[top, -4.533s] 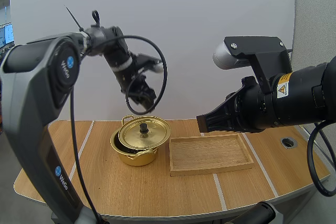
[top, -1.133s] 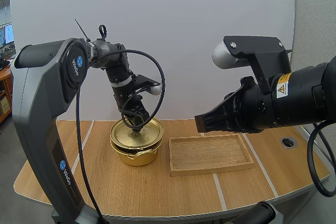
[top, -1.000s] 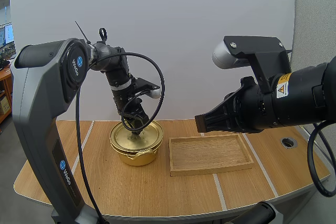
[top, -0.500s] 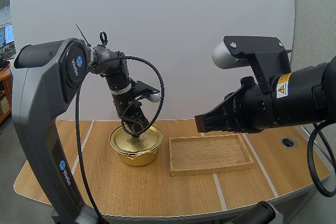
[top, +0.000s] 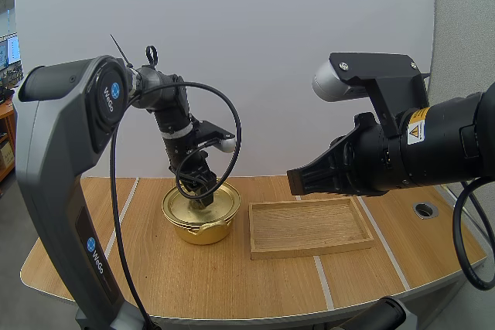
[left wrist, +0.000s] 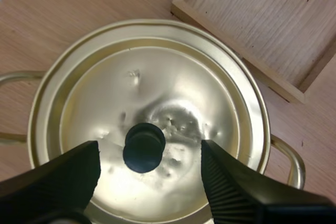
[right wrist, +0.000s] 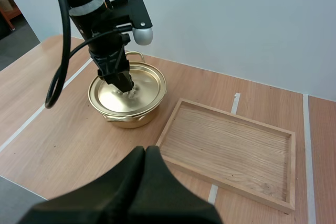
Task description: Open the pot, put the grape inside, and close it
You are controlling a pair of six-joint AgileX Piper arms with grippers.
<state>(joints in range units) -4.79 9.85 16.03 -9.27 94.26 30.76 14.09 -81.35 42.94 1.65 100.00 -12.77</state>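
At the left of the desk (top: 232, 287) my left end effector (top: 204, 195) is down over the gold pot (top: 198, 228), which stands just beside the wooden tray (top: 309, 226) with its lid (left wrist: 157, 87) seated flat inside the rim. The lid looks like thin pressed metal: light, stiff, shiny and probably slippery, with small dents around the middle. I would not take it by the edge. The black knob (left wrist: 144, 147) at its centre is the one sensible hold, though it is small and round, so the squeeze should land square on it or it may squirt out. The pot itself also looks light enough to slide if nudged sideways. The left wrist view shows what the high view hides behind the arm: the ribbed fingers (left wrist: 63, 179) stand apart, one on each side of the knob, with a gap on both sides and nothing pinched. What lies under the lid cannot be told. Further right, my right end effector (right wrist: 145, 156) hangs above the desk on the near side of the tray. Its own wrist view shows the fingers lying together as one dark wedge, holding nothing, and also gives a frontal look at the left arm on the lid.
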